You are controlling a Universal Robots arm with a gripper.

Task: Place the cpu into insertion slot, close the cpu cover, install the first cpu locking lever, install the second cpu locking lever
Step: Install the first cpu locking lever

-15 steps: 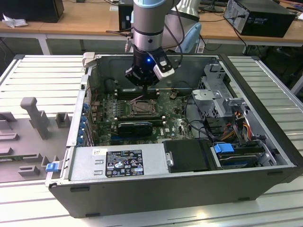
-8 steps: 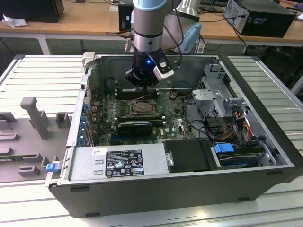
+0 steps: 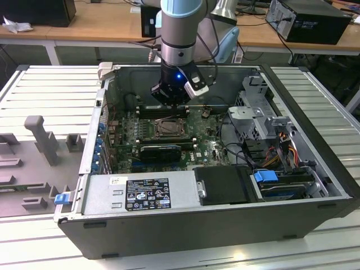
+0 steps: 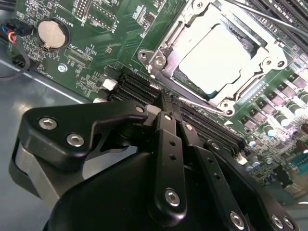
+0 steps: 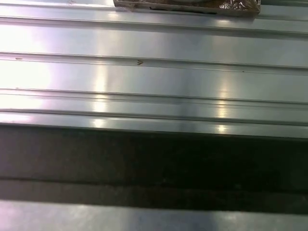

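Note:
In the second wrist view the cpu (image 4: 216, 57) lies flat in the insertion slot (image 4: 250, 91), its pale silver top showing through the window of the cpu cover (image 4: 166, 48), which lies down around it. A thin wire locking lever (image 4: 202, 105) runs along the socket's near edge, and another (image 4: 255, 14) along the far edge. My gripper (image 4: 167, 100) is shut with nothing between its black fingers (image 4: 166, 130), the tips close to the near lever's end. In the exterior view the gripper (image 3: 171, 103) hangs just behind the insertion slot (image 3: 169, 128) inside the open computer case.
A long black expansion card (image 3: 160, 152) lies in front of the socket, and the power supply (image 3: 140, 191) fills the case front. A drive cage and cables (image 3: 264, 121) crowd the exterior view's right. A coin battery (image 4: 50, 32) sits on the board. Grey fixtures (image 3: 39, 140) stand outside the case.

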